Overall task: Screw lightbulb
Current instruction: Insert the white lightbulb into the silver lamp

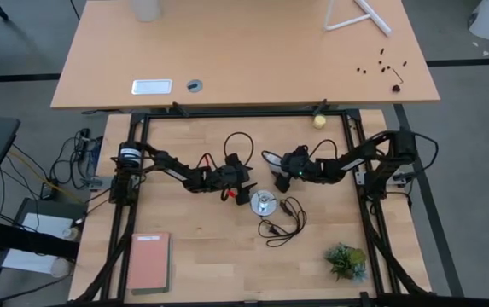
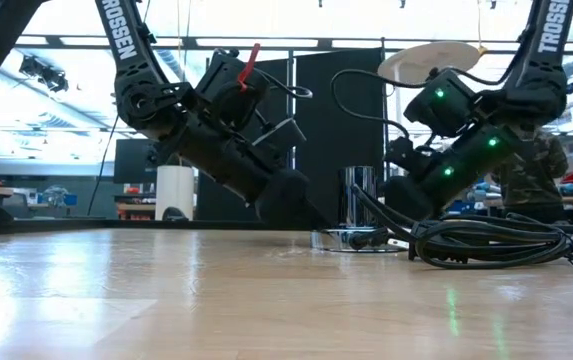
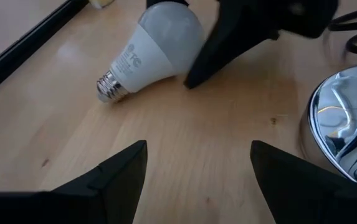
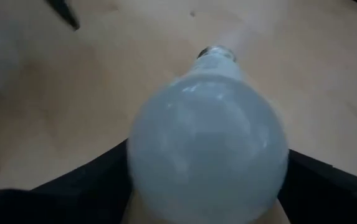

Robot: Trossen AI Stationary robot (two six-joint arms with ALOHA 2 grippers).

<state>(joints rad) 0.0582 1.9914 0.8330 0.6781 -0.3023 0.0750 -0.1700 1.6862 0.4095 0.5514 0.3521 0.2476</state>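
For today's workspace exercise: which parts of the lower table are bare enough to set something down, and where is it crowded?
Bare wood lies between the red book and the black cord, and along the far edge left of the yellowish ball. The middle is crowded: both arms, the lightbulb and the silver socket. The plant fills the near right corner.

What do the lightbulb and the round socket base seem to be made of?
The lightbulb: a frosted white matte globe, glass or plastic, not clear which, with a ridged silvery metal screw cap. The socket base: looks like polished, chromed metal, since it mirrors its surroundings.
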